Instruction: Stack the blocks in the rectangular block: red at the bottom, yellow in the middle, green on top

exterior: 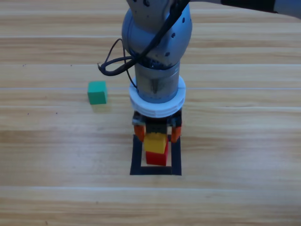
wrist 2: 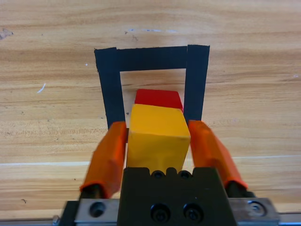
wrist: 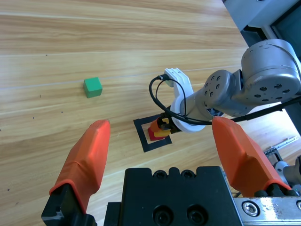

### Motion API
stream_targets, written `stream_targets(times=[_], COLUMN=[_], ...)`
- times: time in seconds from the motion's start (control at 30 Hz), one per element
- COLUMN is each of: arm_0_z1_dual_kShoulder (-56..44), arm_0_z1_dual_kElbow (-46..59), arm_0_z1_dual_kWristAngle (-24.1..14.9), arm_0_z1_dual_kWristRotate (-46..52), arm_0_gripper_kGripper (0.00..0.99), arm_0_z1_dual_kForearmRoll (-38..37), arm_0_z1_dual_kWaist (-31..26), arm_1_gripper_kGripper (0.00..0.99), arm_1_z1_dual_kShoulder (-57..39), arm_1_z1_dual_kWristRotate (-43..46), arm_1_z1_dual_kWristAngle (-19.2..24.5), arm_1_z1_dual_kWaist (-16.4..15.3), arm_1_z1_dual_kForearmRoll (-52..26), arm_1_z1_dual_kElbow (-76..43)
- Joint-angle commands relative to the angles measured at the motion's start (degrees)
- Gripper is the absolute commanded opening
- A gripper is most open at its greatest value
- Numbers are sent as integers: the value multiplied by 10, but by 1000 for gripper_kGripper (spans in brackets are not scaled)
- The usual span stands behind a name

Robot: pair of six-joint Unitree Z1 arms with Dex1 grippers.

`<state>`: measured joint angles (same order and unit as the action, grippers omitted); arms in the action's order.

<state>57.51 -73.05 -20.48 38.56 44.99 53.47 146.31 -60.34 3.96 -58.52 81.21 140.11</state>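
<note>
Table (exterior: 244,141): bare wood; cubes may slide on it.
Left gripper (wrist: 164,150): mine, waiting high off to the side, jaws spread, holding nothing.
Right gripper (exterior: 156,132): mine, over the square, open around yellow.
Square (exterior: 138,155): black tape, flat; red sits inside.
Yellow (exterior: 155,143): on red (exterior: 157,158), free of the fingers; I judge it light, rigid, smooth.
Green (exterior: 97,92): alone, well left of the square; take by its side faces.

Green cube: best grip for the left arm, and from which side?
Top-down on two opposite flat side faces of the green cube. It sits alone on bare wood, apart from the tape square, so every side looks free; the left gripper is open.
</note>
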Motion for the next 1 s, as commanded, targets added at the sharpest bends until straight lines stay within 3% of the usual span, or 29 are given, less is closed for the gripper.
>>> stream_targets(times=[0.03, 0.13, 0.27, 0.53, 0.67, 0.73, 0.87, 1.0], arm_0_z1_dual_kShoulder=[-13, -14, -12, 95, 165, 214, 317, 404], arm_0_z1_dual_kElbow=[12, 13, 5, -76, -121, -150, -205, -244], arm_0_z1_dual_kWristAngle=[4, 4, -2, -57, -56, -38, -9, 4], arm_0_z1_dual_kWristRotate=[4, 4, 0, 34, 37, 20, -32, -85], arm_0_gripper_kGripper=[922, 922, 922, 922, 920, 920, 919, 919], arm_0_z1_dual_kForearmRoll=[-9, -9, -20, -25, -26, -26, -26, -26], arm_0_z1_dual_kWaist=[4, 4, 4, 3, -7, -22, -46, -79], arm_1_gripper_kGripper=[990, 990, 990, 990, 990, 990, 990, 990], arm_1_z1_dual_kShoulder=[-10, -58, -151, -332, -389, -416, -524, -636], arm_1_z1_dual_kWristRotate=[9, 18, 39, 116, 131, 131, 167, 245], arm_1_z1_dual_kWristAngle=[22, 42, 101, 196, 223, 234, 237, 200], arm_1_z1_dual_kWaist=[-18, -20, -30, -24, -22, -22, -22, -19], arm_1_z1_dual_kForearmRoll=[13, 13, 14, 14, 10, 3, -105, -260], arm_1_z1_dual_kElbow=[12, 20, 16, -94, -176, -224, -405, -580])
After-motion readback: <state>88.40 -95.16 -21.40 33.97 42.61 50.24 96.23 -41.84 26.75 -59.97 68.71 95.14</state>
